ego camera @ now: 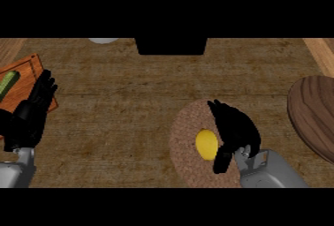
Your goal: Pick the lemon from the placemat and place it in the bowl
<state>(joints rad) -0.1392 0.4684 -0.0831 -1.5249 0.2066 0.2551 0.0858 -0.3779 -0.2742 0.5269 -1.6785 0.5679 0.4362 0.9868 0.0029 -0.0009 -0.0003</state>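
The yellow lemon (205,144) lies on a round brown woven placemat (186,132) at the lower middle of the counter. My right hand (236,131) hovers over the lemon's right side, fingers fairly straight and pointing away from me, thumb below the fruit. The hand is open and leaves the lemon almost wholly in view. A dark wooden bowl (314,115) sits at the right edge, cut off by the view. My left hand (29,117) rests open at the far left, fingers up.
An orange cutting board (27,76) with a green vegetable (8,82) lies at the left, partly under my left hand. A black object (171,46) stands at the back middle, with a pale rounded thing (103,40) to its left. Lighter wood strips (321,53) border the counter.
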